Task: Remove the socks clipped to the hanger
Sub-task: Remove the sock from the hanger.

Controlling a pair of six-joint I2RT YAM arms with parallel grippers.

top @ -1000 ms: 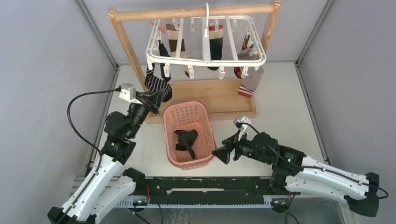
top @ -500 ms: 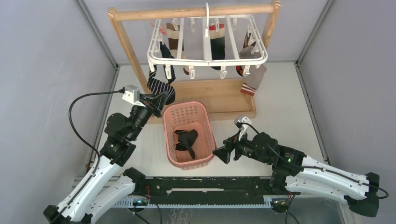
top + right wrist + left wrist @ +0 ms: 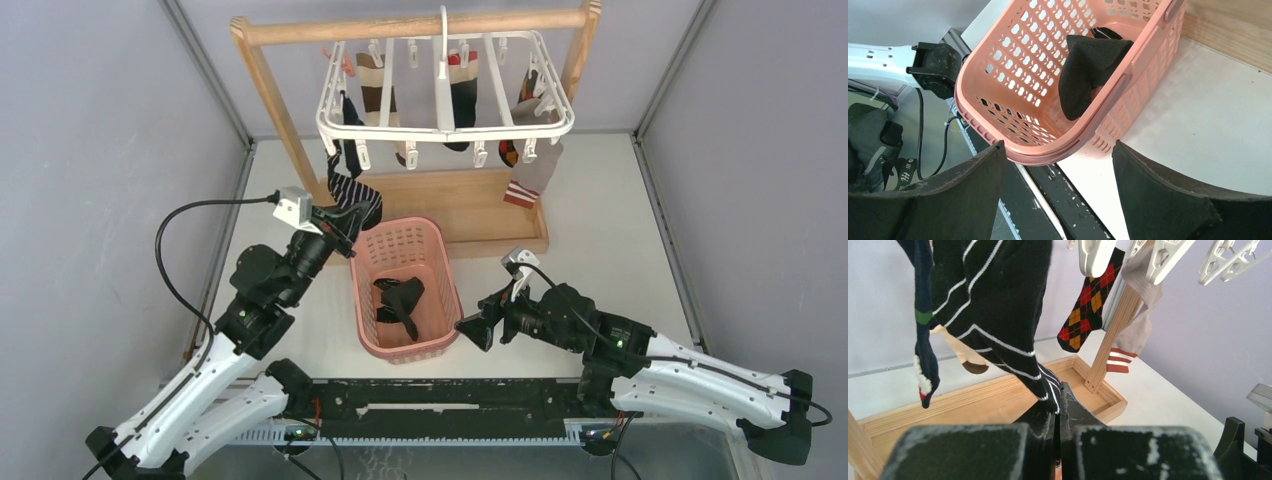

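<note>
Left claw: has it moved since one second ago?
Yes. The left claw, shut on the striped sock, has shifted rightward, closer to the far left corner of the pink basket.

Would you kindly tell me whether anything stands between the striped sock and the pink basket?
Nothing visible does. The left claw, shut on the striped sock, sits right beside the open pink basket, though the sock seems clipped to the hanger above.
</note>
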